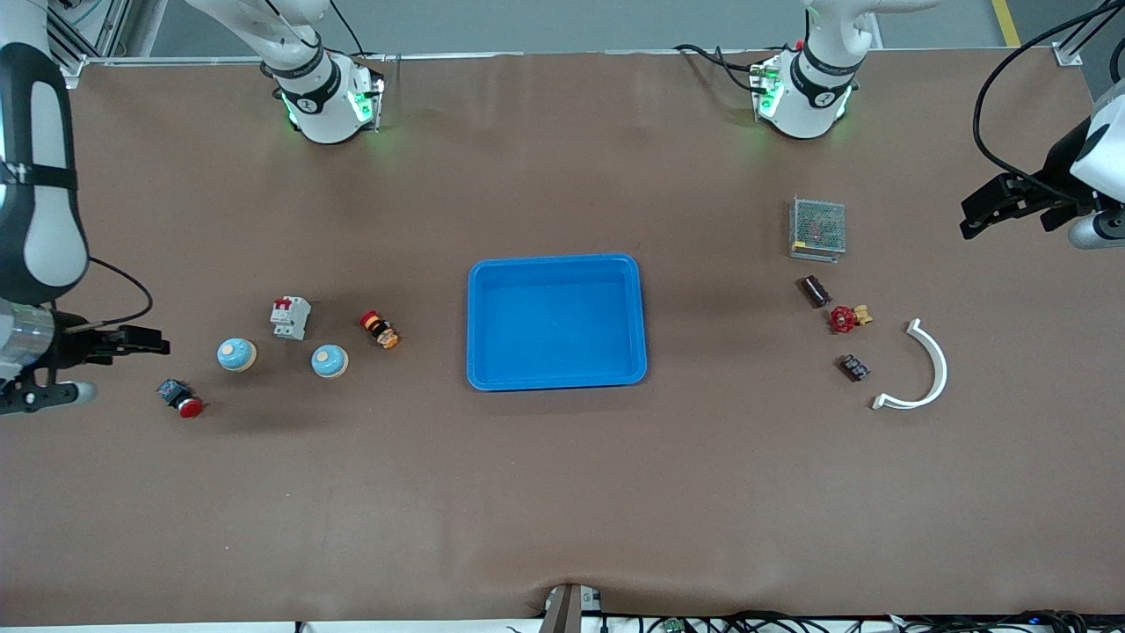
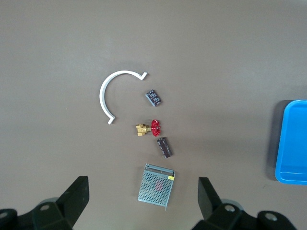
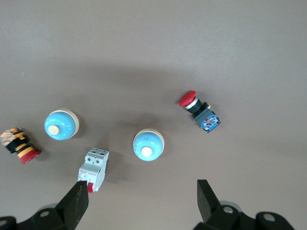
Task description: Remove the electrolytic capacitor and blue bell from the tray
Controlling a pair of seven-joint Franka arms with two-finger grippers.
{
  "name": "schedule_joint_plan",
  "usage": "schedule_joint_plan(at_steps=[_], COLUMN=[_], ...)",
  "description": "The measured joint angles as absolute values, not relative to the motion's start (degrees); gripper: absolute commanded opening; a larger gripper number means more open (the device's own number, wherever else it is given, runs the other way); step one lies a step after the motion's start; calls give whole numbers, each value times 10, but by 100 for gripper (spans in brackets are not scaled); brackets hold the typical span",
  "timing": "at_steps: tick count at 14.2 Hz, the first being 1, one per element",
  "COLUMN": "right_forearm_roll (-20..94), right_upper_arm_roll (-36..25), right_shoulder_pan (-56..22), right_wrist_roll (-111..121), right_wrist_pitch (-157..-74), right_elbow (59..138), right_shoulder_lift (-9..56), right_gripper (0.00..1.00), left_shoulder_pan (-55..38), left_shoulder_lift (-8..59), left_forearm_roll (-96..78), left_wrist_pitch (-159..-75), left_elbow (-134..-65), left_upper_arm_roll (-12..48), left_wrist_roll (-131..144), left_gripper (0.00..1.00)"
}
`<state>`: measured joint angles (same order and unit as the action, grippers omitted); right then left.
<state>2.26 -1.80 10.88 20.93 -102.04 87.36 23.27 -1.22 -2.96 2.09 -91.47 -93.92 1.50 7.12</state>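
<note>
The table (image 1: 562, 492) carries the blue tray (image 1: 556, 380) at its middle, and the tray is bare. Both blue bells (image 1: 237, 354) (image 1: 330, 360) sit on the table toward the right arm's end. The dark capacitors (image 1: 815, 291) (image 1: 853, 367) lie toward the left arm's end, near the mesh box (image 1: 817, 229). So the removal looks done (nothing is left to lift). The left claw (image 2: 144, 201) and right claw (image 3: 141, 203) hang open and empty over those clusters; next, I judge, only retreat.
</note>
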Motion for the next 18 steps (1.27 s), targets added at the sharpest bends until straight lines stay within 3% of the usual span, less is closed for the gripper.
schedule_joint_plan(at_steps=[4, 10, 18], right_forearm_roll=[23, 23, 23], right_upper_arm_roll=[-16, -39, -40], right_shoulder_pan=[90, 29, 9], right_wrist_roll=[137, 54, 18], right_wrist_pitch=[-951, -865, -870], right_elbow=[821, 819, 853], right_shoulder_lift=[188, 67, 7], right_gripper=[100, 100, 100], left_shoulder_pan=[-12, -12, -12], left_shoulder_lift=[-30, -30, -30], left_forearm_roll=[21, 21, 21], left_wrist_pitch=[-915, -915, -915], left_elbow=[-940, -940, -940], left_upper_arm_roll=[15, 15, 15], left_wrist_roll=[71, 71, 71], left_gripper=[100, 100, 100])
